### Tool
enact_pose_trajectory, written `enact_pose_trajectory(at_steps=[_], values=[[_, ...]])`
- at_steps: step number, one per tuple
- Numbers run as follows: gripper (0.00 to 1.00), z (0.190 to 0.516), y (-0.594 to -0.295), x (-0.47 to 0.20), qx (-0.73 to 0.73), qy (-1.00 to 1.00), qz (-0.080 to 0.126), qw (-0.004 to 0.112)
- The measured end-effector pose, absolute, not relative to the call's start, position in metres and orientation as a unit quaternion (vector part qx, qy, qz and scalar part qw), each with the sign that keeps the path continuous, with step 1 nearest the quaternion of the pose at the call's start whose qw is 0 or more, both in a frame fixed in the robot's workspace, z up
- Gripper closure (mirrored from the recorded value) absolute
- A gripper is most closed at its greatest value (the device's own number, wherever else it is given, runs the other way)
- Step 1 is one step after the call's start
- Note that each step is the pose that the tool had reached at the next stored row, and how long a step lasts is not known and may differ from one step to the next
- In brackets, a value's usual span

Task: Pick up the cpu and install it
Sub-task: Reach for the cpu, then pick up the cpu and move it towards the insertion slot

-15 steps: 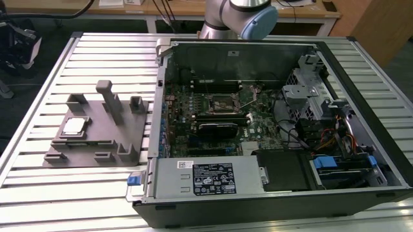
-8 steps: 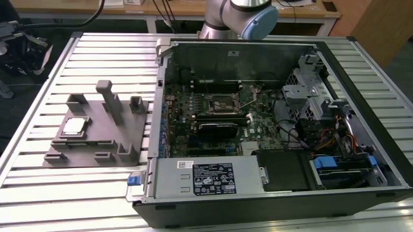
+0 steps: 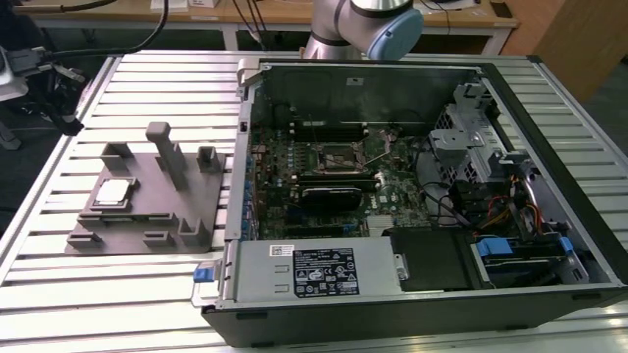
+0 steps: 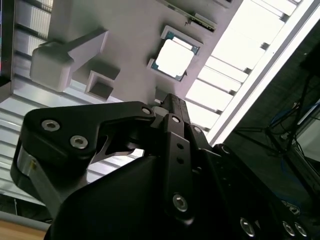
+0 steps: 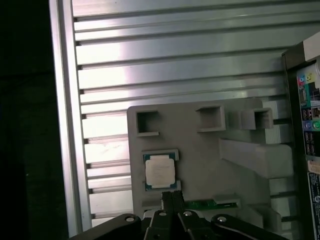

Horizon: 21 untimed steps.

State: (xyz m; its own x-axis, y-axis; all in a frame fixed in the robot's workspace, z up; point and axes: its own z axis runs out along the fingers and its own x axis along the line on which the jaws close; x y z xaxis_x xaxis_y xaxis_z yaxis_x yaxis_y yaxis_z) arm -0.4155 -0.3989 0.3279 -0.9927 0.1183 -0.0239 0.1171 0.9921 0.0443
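Cpu (image 5: 160, 171) sits in its grey holder (image 5: 200, 150), just ahead of my tool (image 5: 171, 196). I read the tool pinched closed, gripping nothing.

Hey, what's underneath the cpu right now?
The cpu lies flat between small raised tabs on the grey holder plate, which rests on the slatted metal table. The plate's surface directly beneath the chip is covered, so it cannot be seen.

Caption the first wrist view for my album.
The gripper, shut, points at the cpu lying in its grey holder on the slatted table.
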Motion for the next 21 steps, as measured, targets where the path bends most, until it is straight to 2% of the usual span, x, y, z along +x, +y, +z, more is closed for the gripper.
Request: enact_pose_trajectory(at_steps=[9, 21], values=[[0.89, 0.312, -0.399, -0.414, 0.059, 0.998, 0.021, 0.013], [0.89, 0.310, -0.399, -0.414, 0.059, 0.998, 0.021, 0.013]])
